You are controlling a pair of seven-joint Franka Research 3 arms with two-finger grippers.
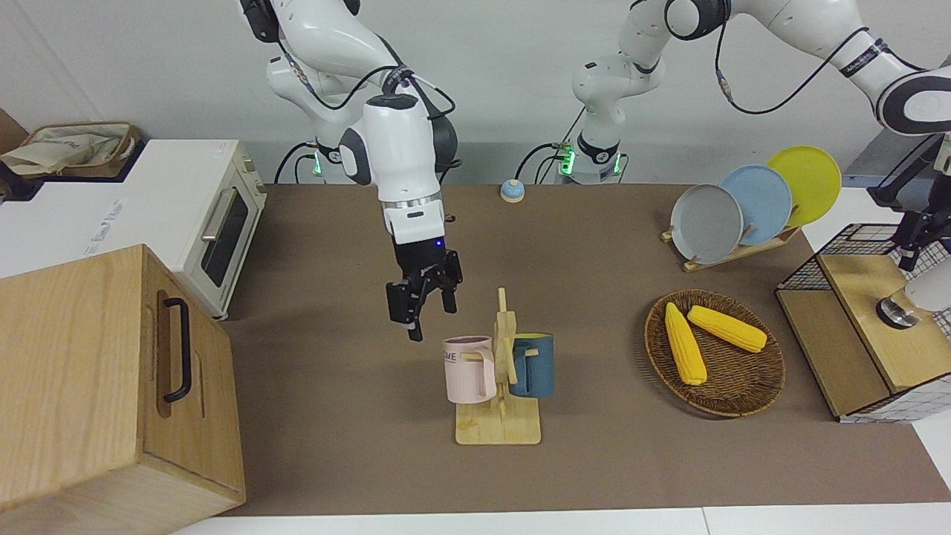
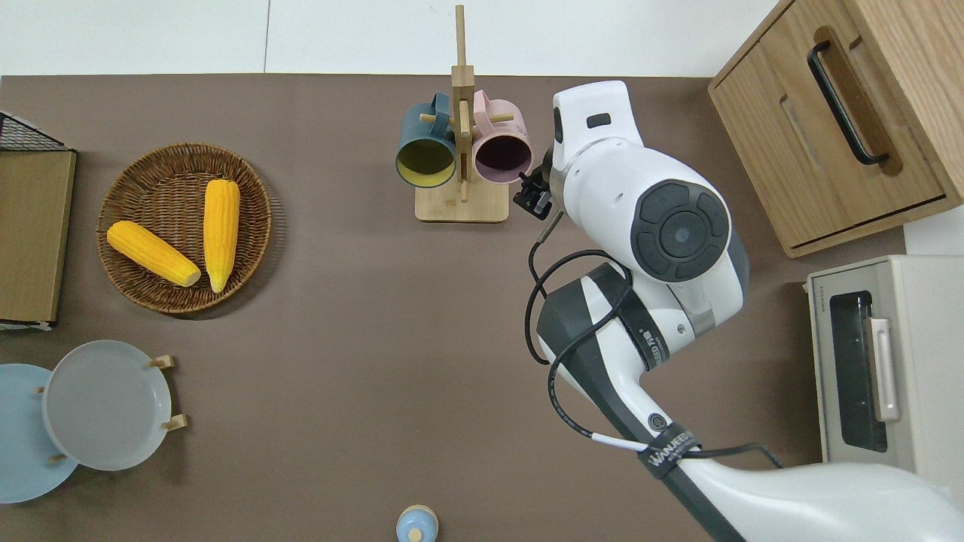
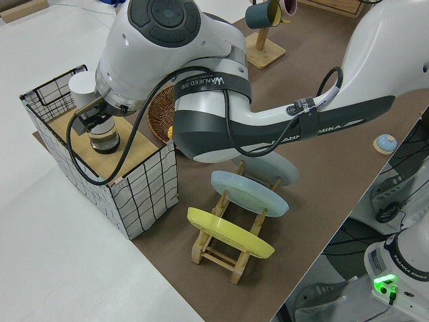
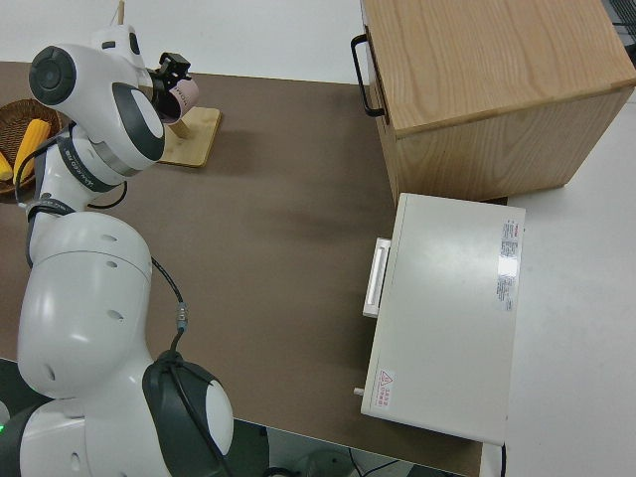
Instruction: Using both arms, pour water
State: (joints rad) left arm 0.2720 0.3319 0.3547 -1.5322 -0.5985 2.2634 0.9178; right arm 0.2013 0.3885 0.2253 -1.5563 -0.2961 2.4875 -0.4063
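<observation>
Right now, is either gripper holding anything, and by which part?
Right gripper: nothing, fingers open beside the pink mug. Left gripper: down at the glass, but whether it grips it cannot be told.

**Open brown middle, crowded ends**

The brown mat-covered surface (image 2: pixel 361 361) lies bare across its middle. The light wooden mug stand (image 1: pixel 499 416) rises there, carrying a pink mug (image 1: pixel 468 369) and a dark blue mug (image 1: pixel 532 364) on either side, with the right gripper (image 1: pixel 425 306) just beside the pink one. Toward the left arm's end stand a round wicker basket (image 1: pixel 743 386), a wooden plate rack (image 1: pixel 732 249) and a wire-sided crate (image 3: pixel 144 194). A wooden cabinet (image 1: pixel 89 371) and white toaster oven (image 1: pixel 215 223) block the opposite end.
</observation>
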